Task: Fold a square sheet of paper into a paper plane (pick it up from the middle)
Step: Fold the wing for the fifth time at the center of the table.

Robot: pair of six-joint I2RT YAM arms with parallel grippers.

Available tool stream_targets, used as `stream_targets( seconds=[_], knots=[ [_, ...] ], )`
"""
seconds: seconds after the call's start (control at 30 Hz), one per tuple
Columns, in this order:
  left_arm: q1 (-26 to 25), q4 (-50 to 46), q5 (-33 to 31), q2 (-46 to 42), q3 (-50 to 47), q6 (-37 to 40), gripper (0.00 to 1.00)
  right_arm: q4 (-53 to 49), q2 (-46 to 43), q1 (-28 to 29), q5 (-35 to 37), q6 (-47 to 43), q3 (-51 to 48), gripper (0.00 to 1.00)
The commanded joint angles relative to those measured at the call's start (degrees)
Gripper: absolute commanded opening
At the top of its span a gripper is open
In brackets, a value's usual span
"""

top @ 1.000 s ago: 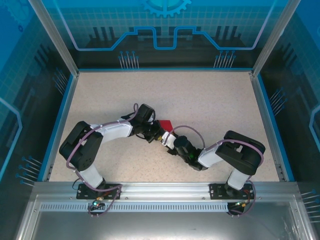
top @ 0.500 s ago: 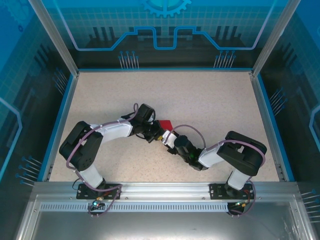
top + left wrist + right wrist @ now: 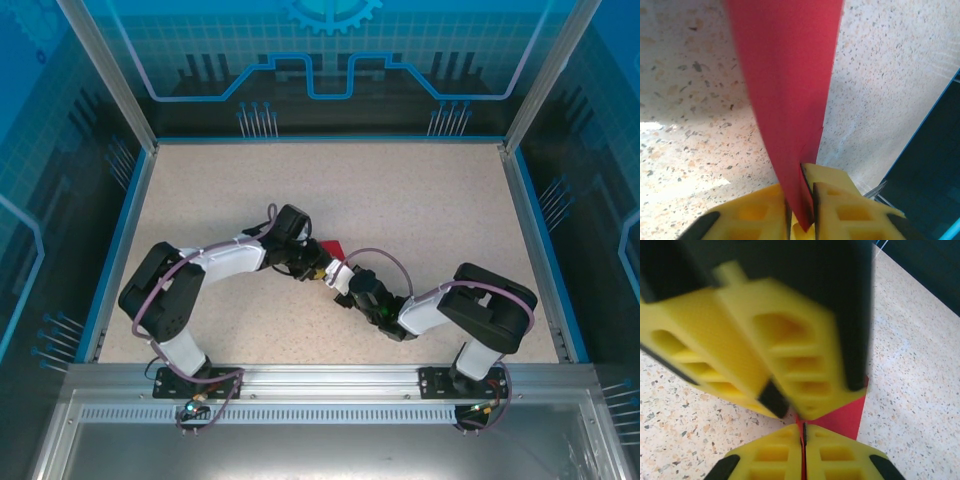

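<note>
The square sheet of paper [image 3: 790,75], folded narrow, is held on edge over the counter [image 3: 420,200] near its middle, probably for a handover between the grippers. The right gripper [image 3: 803,432] is clamped tight on its edge. The left gripper [image 3: 801,192] has paper between barely parted fingers, and I cannot tell whether it grips. Since a second ago the right gripper has closed. The sheet has hardly shifted.

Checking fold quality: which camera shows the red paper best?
Left wrist: the red paper crosses the frame's middle as a long strip running up from between yellow fingers. Top external gives a small patch; right wrist, a red corner.
</note>
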Motion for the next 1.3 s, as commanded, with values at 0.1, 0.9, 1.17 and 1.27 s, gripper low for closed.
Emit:
stream_targets(
  seconds=[0.1, 0.9, 1.17, 1.27],
  knots=[
    [5.34, -4.34, -2.43, -5.07, -0.35, 2.91, 0.51, -3.29, -1.54, -2.34, -4.61, 5.94, 0.54, 0.04],
    [2.82, 23.99, 2.05, -6.9, -14.69, 5.47, 0.47, -6.98, -5.82, -20.05, -37.78, 45.66, -0.97, 0.03],
    [1.05, 25.7, 2.1, -1.8, -11.03, 6.68, 0.45, -7.84, -3.58, -25.89, -46.76, 54.54, -0.61, 0.02],
    [0.67, 26.97, 2.54, 0.03, -10.06, 6.55, 0.45, -8.44, -2.63, -27.44, -49.36, 56.94, -0.04, 0.02]
  ],
)
